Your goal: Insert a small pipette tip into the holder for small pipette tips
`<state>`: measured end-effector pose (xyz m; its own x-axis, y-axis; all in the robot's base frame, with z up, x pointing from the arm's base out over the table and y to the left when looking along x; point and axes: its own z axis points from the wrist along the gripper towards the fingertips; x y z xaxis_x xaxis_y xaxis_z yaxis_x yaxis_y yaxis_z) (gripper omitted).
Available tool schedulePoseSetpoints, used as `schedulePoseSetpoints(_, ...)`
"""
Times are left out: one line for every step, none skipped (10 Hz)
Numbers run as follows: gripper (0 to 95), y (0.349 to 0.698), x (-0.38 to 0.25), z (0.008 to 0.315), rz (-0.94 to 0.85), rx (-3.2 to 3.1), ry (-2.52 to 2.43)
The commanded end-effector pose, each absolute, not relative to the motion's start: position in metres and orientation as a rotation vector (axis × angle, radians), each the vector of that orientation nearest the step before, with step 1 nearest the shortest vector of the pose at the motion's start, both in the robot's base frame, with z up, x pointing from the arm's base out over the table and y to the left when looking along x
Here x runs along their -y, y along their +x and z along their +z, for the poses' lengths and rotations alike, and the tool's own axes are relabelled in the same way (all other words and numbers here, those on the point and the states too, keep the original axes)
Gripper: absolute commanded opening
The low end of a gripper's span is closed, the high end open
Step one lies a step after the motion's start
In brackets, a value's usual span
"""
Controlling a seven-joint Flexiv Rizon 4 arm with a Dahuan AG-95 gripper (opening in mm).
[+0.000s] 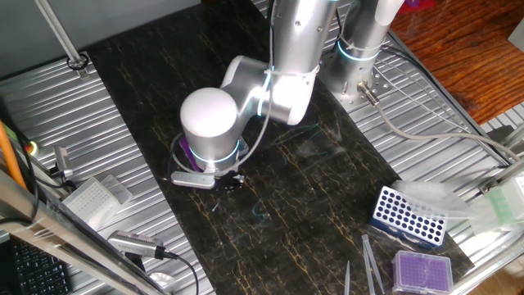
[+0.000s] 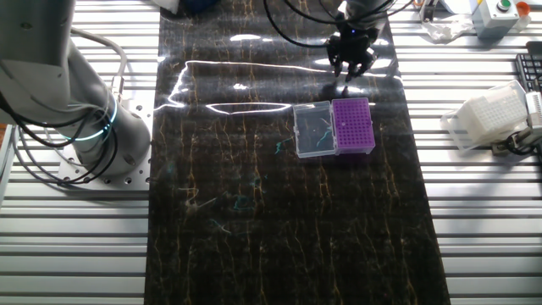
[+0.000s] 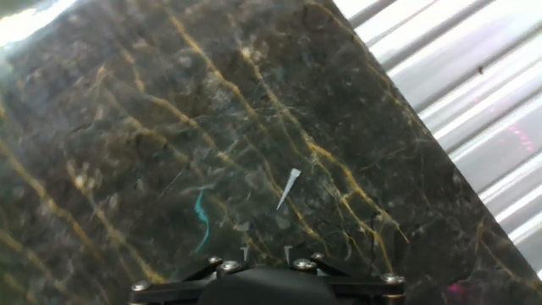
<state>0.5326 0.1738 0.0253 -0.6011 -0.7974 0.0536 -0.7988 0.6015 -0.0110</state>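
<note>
A small white pipette tip (image 3: 289,188) lies flat on the dark marbled mat, seen in the hand view just ahead of my gripper (image 3: 267,252). The gripper is open, its two thin fingertips apart with nothing between them. In the other fixed view the gripper (image 2: 350,64) hangs low over the mat just beyond the holder for small pipette tips (image 2: 353,124), whose clear lid (image 2: 312,131) lies open to its left. In one fixed view the arm hides most of the holder; only a purple edge (image 1: 187,152) shows beside the gripper (image 1: 228,179).
A blue rack with round holes (image 1: 407,215) and a paler purple-topped box (image 1: 422,270) stand at the mat's right corner, tweezers (image 1: 370,262) beside them. A white tip box (image 2: 489,119) sits on the ribbed metal table. The arm's base (image 2: 85,127) stands left of the mat.
</note>
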Motion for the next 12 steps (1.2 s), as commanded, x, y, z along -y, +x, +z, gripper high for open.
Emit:
schedulePoseSetpoints(19.0,0.538,-0.183,0.029,0.005,2.86,1.077)
schedulePoseSetpoints(19.0,0.541,-0.19,0.033,0.005,2.883,0.981)
schedulePoseSetpoints(19.0,0.543,-0.195,0.035,0.005,2.897,0.925)
schedulePoseSetpoints(19.0,0.546,-0.198,0.036,0.006,2.903,0.898)
schedulePoseSetpoints(19.0,0.551,-0.201,0.036,0.006,2.911,0.873)
schedulePoseSetpoints(19.0,0.556,-0.201,0.039,0.006,2.913,0.867)
schedulePoseSetpoints(19.0,0.56,-0.201,0.04,0.008,2.915,0.866)
schedulePoseSetpoints(19.0,0.564,-0.201,0.042,0.015,2.923,0.873)
schedulePoseSetpoints(19.0,0.567,-0.202,0.042,0.028,2.952,0.881)
schedulePoseSetpoints(19.0,0.572,-0.202,0.044,0.037,2.974,0.878)
schedulePoseSetpoints(19.0,0.574,-0.203,0.044,0.042,2.982,0.874)
schedulePoseSetpoints(19.0,0.576,-0.204,0.044,0.047,2.991,0.867)
